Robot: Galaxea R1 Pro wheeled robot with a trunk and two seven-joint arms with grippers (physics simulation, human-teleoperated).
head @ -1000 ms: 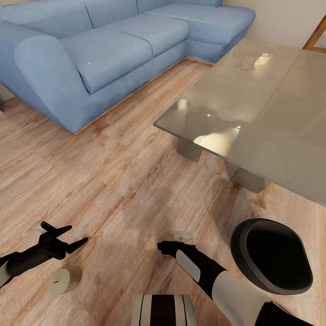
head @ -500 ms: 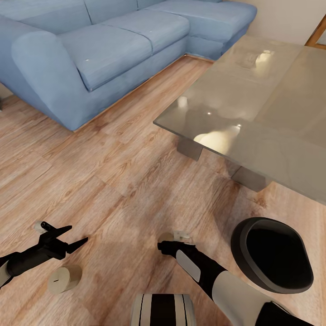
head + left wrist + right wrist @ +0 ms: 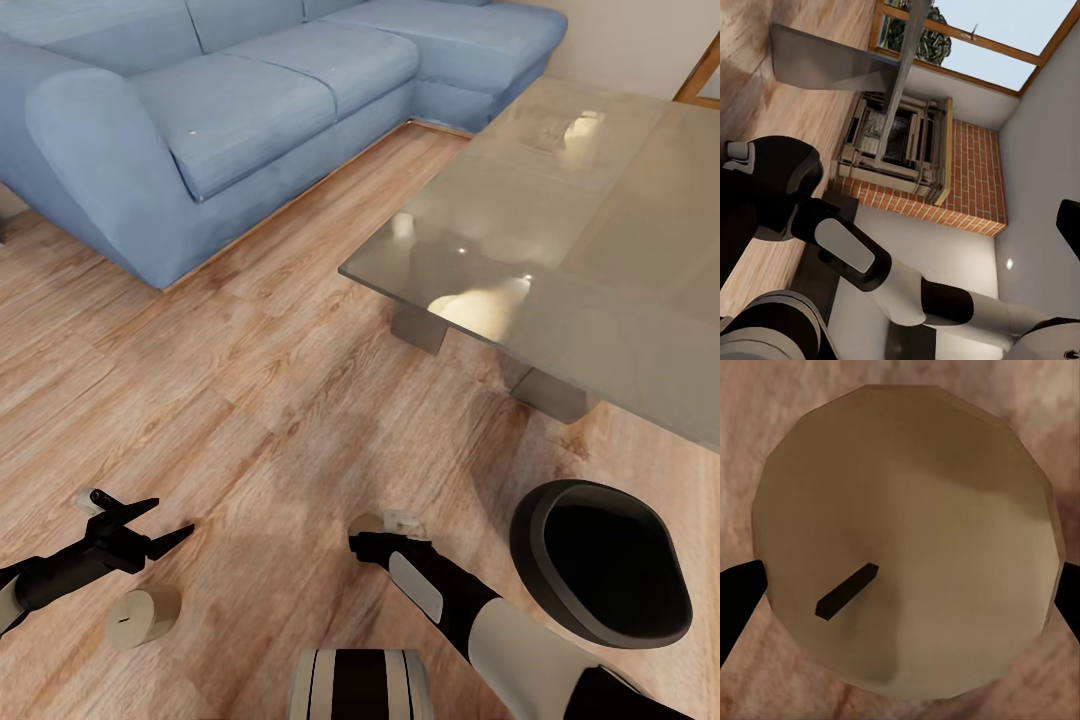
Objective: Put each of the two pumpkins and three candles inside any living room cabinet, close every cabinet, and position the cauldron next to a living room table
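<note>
- While the right arm reaches forward and down to the wooden floor (image 3: pixel 250 400), the right gripper (image 3: pixel 372 540) sits over a candle (image 3: pixel 368 524); the right wrist view shows the candle's round top and dark wick (image 3: pixel 847 591) between two black fingertips (image 3: pixel 736 592), one at each side of it — whether they press on it cannot be told.
- Stretched low on its own side, the left arm is bent at the wrist, and the left gripper (image 3: pixel 150 528) hangs just above the floor with its two pointed fingers spread apart, holding nothing.
- A second candle (image 3: pixel 142 618) stands upright on the floor just behind that gripper, toward the robot; a small pale object (image 3: pixel 88 500) lies just beside the gripper's outer side.
- Near the right forearm, on its outer side, the black cauldron (image 3: pixel 600 575) stands upright, mouth up, close to the grey table (image 3: pixel 560 250), which lies ahead of the right gripper.
- Against half a second ago, both arms, the candles and the cauldron are unchanged — nothing has shifted.
- Further ahead stands a blue sofa (image 3: pixel 230 110).
</note>
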